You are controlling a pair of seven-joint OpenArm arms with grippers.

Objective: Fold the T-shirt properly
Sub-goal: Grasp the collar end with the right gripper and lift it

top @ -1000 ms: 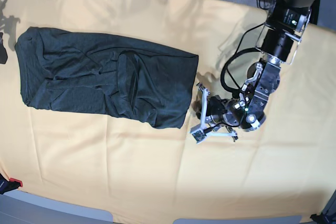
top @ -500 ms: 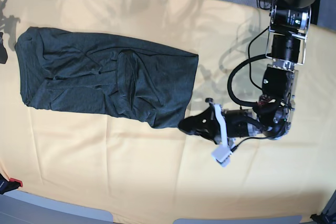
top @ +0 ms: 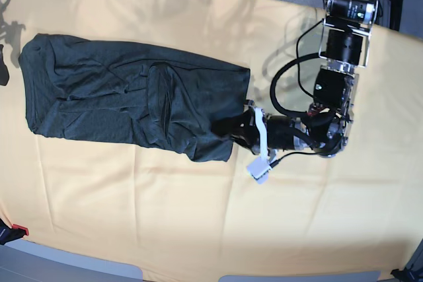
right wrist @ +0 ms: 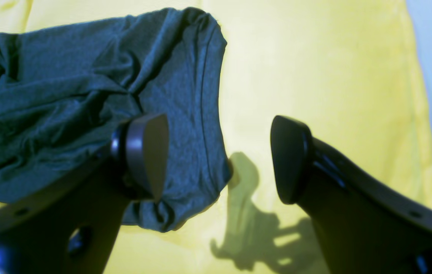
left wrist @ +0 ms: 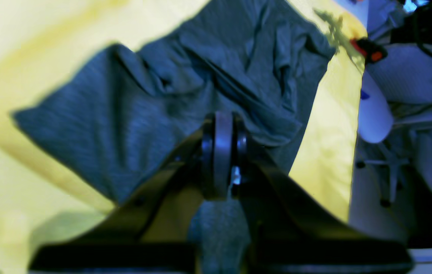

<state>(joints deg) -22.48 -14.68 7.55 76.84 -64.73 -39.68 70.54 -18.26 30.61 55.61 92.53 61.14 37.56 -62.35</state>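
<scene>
Dark charcoal-green shirt [top: 132, 100], heathered knit, spread in a long, roughly rectangular fold across the tabletop [top: 198, 216], itself draped in smooth pale yellow-orange cloth. Surface of the shirt rumpled: soft ridges and creases through the middle, a doubled-over flap near the centre, a stitched hem running along the far short edge.

Left hand [top: 228, 127] raised at the shirt's near short edge, black fingers pressed together, no gap between the flat round pads [left wrist: 217, 152]. In the left wrist view, knit fabric directly ahead of and below the tips; whether any fabric is pinched between them cannot be told. Shirt corner fanned out just beyond the tips, wrinkled toward the far end.

Right hand [right wrist: 219, 156] spread wide, nothing between the two matte black, rounded pads. One fingertip [right wrist: 147, 152] over the hemmed end of the shirt, the other [right wrist: 290, 160] over bare cloth; shirt edge curving between them, its corner bunched into small folds nearest the hand. Sharp hand shadow on the cloth below.
</scene>
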